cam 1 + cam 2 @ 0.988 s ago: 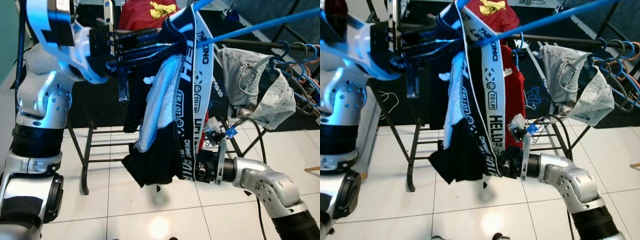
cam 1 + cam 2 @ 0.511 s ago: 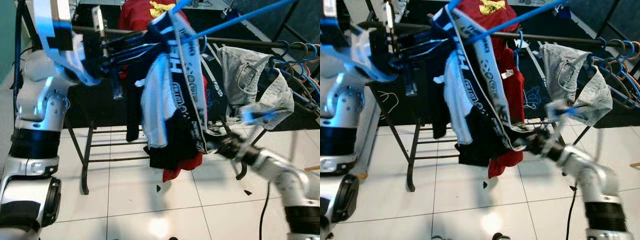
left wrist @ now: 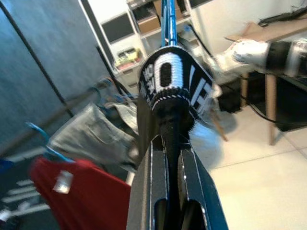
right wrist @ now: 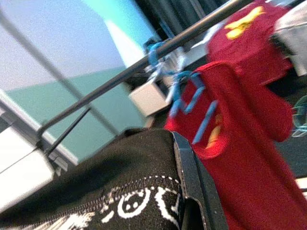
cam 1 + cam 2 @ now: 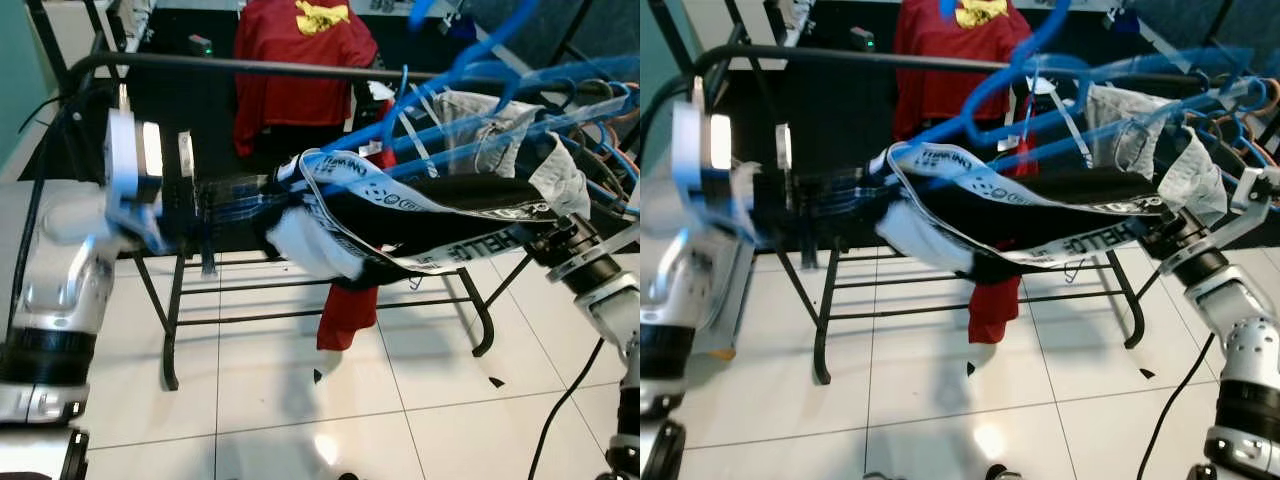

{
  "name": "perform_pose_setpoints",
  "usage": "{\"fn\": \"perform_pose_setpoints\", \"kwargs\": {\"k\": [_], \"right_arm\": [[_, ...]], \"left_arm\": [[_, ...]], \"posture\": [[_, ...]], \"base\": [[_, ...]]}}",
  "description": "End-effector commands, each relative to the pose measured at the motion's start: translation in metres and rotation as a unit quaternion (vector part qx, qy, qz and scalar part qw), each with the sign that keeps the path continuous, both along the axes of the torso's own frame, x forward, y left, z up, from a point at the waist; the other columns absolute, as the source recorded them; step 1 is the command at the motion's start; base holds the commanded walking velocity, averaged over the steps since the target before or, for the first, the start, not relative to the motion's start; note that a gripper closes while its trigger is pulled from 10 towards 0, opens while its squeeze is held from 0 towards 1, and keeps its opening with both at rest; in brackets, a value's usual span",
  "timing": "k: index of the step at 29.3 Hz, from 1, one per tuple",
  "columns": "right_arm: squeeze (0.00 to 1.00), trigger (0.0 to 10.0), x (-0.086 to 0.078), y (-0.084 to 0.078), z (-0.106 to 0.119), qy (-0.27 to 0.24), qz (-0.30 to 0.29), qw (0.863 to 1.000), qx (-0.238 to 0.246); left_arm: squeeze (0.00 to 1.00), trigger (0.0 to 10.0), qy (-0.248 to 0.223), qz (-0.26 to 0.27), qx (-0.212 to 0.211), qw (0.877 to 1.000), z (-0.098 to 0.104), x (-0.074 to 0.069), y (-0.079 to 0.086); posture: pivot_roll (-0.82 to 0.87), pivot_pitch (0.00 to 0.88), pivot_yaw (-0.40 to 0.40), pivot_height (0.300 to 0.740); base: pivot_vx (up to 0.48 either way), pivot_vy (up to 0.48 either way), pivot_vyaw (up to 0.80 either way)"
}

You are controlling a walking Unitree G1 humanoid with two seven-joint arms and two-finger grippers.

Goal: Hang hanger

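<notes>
We hold the black-and-white garment [image 5: 440, 215] stretched between our left gripper [image 5: 215, 200] and right gripper [image 5: 560, 240], both jaws pinching it, so the blue hanger [image 5: 440, 85] can go into its waistband.

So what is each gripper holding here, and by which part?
Both hold the black-and-white printed garment, stretched between them: the left gripper grips its left end together with the blue hanger, and the right gripper grips its right end.
</notes>
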State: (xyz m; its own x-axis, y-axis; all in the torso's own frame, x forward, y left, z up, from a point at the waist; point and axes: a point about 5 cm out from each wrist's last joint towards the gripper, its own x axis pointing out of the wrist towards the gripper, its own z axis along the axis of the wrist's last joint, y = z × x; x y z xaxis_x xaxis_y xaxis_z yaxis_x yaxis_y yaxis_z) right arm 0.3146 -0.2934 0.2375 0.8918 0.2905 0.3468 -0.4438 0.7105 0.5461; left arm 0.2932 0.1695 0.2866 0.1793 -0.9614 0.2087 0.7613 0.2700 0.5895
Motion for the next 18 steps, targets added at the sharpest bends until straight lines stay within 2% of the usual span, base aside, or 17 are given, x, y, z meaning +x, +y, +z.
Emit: {"fn": "perform_pose_setpoints", "kwargs": {"k": [1, 3, 7, 8, 9, 10, 13, 15, 16, 17, 18], "right_arm": [[0.0, 0.0, 0.0, -0.009, -0.007, 0.023, -0.031, 0.999, 0.006], [0.0, 0.0, 0.005, -0.013, -0.018, 0.066, -0.058, 0.996, 0.016], [0.0, 0.0, 0.006, -0.015, -0.022, 0.082, -0.069, 0.994, 0.023], [0.0, 0.0, 0.007, -0.017, -0.027, 0.098, -0.079, 0.992, 0.028], [0.0, 0.0, 0.007, -0.017, -0.027, 0.098, -0.079, 0.992, 0.028], [0.0, 0.0, 0.008, -0.018, -0.029, 0.11, -0.086, 0.99, 0.033], [0.0, 0.0, 0.008, -0.018, -0.029, 0.11, -0.086, 0.99, 0.033], [0.0, 0.0, 0.012, -0.016, -0.03, 0.122, -0.086, 0.988, 0.038], [0.0, 0.0, 0.012, -0.016, -0.03, 0.122, -0.086, 0.988, 0.038], [0.0, 0.0, 0.014, -0.014, -0.026, 0.119, -0.083, 0.989, 0.039], [0.0, 0.0, 0.014, -0.014, -0.026, 0.119, -0.083, 0.989, 0.039]], "left_arm": [[0.0, 5.0, -0.025, -0.001, 0.022, 0.999, 0.002, -0.005, 0.0], [0.0, 4.8, -0.041, 0.014, 0.019, 0.999, -0.006, -0.007, -0.001], [0.0, 5.1, -0.047, 0.02, 0.014, 0.999, -0.008, -0.007, -0.001], [0.0, 8.9, -0.055, 0.024, 0.01, 0.998, -0.01, -0.009, -0.004], [0.0, 8.9, -0.055, 0.024, 0.01, 0.998, -0.01, -0.009, -0.004], [0.0, 10.0, -0.067, 0.025, 0.019, 0.997, -0.015, -0.011, -0.008], [0.0, 10.0, -0.067, 0.025, 0.019, 0.997, -0.015, -0.011, -0.008], [0.0, 10.0, -0.084, 0.031, 0.053, 0.995, -0.024, -0.013, -0.016], [0.0, 10.0, -0.084, 0.031, 0.053, 0.995, -0.024, -0.013, -0.016], [0.0, 10.0, -0.096, 0.032, 0.086, 0.991, -0.03, -0.012, -0.017], [0.0, 10.0, -0.096, 0.032, 0.086, 0.991, -0.03, -0.012, -0.017]], "posture": [[0.05, 0.207, -0.062, 0.74], [0.05, 0.209, -0.059, 0.74], [0.05, 0.209, -0.059, 0.74], [0.06, 0.208, -0.059, 0.74], [0.06, 0.208, -0.059, 0.74], [0.06, 0.207, -0.061, 0.74], [0.06, 0.207, -0.061, 0.74], [0.05, 0.203, -0.06, 0.74], [0.05, 0.203, -0.06, 0.74], [0.05, 0.203, -0.058, 0.74], [0.05, 0.203, -0.058, 0.74]], "base": [[0.0, 0.0, 0.0], [0.0, 0.0, 0.0], [0.0, 0.0, 0.0], [0.0, 0.0, 0.0], [0.0, 0.0, 0.0], [0.0, 0.0, 0.0], [0.0, 0.0, 0.0], [0.0, 0.0, 0.0], [0.0, 0.0, 0.0], [0.0, 0.0, 0.0], [0.0, 0.0, 0.0]]}}
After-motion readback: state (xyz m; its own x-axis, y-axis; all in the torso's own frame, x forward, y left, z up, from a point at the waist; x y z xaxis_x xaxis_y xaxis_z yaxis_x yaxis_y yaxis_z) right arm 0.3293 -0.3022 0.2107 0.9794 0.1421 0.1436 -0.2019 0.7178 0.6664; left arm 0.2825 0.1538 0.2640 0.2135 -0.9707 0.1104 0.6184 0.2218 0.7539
